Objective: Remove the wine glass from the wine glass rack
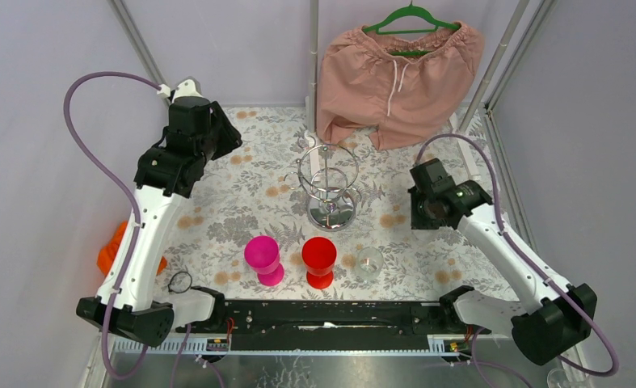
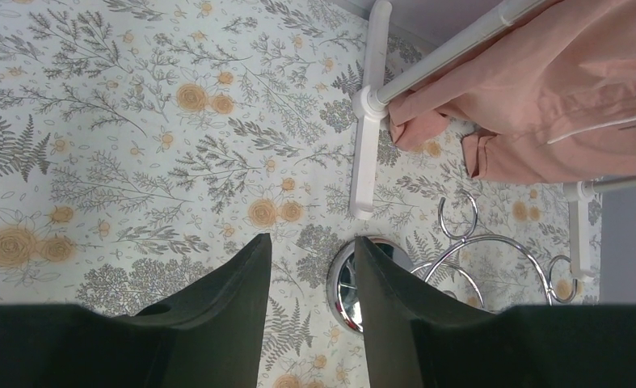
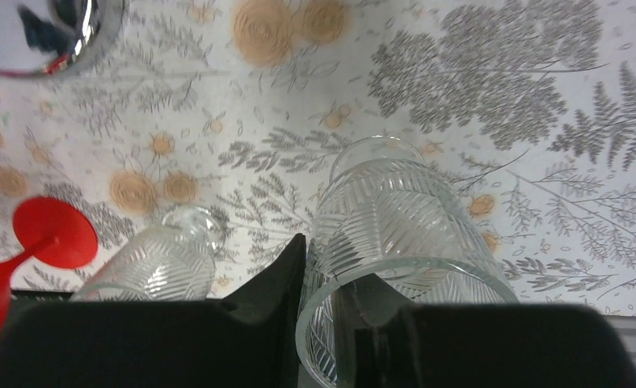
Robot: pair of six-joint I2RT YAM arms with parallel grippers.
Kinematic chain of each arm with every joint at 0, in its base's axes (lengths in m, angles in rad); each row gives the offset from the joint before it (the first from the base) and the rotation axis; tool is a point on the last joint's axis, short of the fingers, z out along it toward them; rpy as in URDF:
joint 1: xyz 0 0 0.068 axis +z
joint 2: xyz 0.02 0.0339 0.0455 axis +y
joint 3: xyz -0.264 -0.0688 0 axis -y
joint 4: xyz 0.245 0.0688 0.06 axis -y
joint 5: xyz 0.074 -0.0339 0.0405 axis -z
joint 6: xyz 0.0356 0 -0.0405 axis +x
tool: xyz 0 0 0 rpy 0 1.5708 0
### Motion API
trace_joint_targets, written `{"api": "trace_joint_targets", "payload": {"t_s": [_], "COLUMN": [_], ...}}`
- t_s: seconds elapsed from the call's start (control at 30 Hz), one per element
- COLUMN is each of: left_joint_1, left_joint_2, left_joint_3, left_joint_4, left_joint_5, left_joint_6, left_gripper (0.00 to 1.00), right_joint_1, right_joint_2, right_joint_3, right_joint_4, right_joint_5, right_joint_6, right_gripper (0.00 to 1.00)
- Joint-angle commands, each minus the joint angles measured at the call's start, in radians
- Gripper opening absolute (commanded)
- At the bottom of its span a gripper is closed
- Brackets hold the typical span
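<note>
Top view: the shiny chrome wire wine glass rack [image 1: 328, 187] stands mid-table on the floral-printed tablecloth [image 1: 242, 206], just in front of a tall white pole [image 1: 313, 56]. Behind it, salmon-pink drawstring shorts [image 1: 399, 81] hang on a green plastic hanger [image 1: 411, 16]. Toward the near edge a magenta plastic goblet [image 1: 263, 259], a red plastic goblet [image 1: 319, 260] and a small clear tumbler-like glass [image 1: 368, 263] stand in a row, apart from the rack. The left gripper [image 1: 227, 136] hangs over the back-left of the cloth, well apart from the rack. The right gripper [image 1: 427, 210] is to the right of the rack and not touching it; from here I cannot tell what it carries

Left wrist view: the left gripper [image 2: 311, 242] stands roughly half open. Its dark fingers [image 2: 217, 311] are apart with only tablecloth between them, so it has hold of nothing. The rack's mirror base and wire rings show just past the right-hand finger, with the pole's white foot and the shorts beyond

Right wrist view: the right gripper [image 3: 326, 267] is closed on the wall of a clear ribbed wine glass [image 3: 395, 218], one finger outside the bowl and the other inside the rim. The glass is over the cloth and off the rack, whose base shows in the top-left corner, well apart. The red goblet's foot and the small clear glass sit at lower left
</note>
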Motion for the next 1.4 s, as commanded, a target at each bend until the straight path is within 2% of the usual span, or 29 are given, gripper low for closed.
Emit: {"api": "trace_joint_targets", "payload": {"t_s": [0.0,0.2,0.37,0.67,1.07,1.37], "left_joint_1": [-0.007,-0.007,-0.007,-0.008,-0.008,-0.008], "left_joint_2": [-0.005,-0.01,-0.021,-0.019,-0.024,-0.029], "left_joint_3": [-0.018,-0.026,-0.038,-0.053,-0.063,-0.09], "left_joint_4": [0.066,0.066,0.079,0.091,0.102,0.122], "left_joint_5": [0.026,0.019,0.026,0.042,0.055,0.061], "left_joint_6": [-0.004,-0.003,-0.004,-0.006,-0.006,0.001], "left_gripper": [0.5,0.5,0.5,0.5,0.5,0.5], "right_joint_1": [0.093,0.119,0.126,0.134,0.204,0.209], "right_joint_2": [-0.003,0.013,-0.018,-0.052,-0.048,-0.031], "right_joint_3": [-0.043,-0.042,-0.116,-0.192,-0.205,-0.229], "right_joint_4": [0.012,-0.001,0.05,0.077,0.029,0.055], "right_joint_5": [0.011,0.018,-0.06,-0.082,-0.002,0.015], "right_joint_6": [0.048,0.065,0.105,0.145,0.246,0.295], "right_gripper": [0.0,0.0,0.0,0.0,0.0,0.0]}}
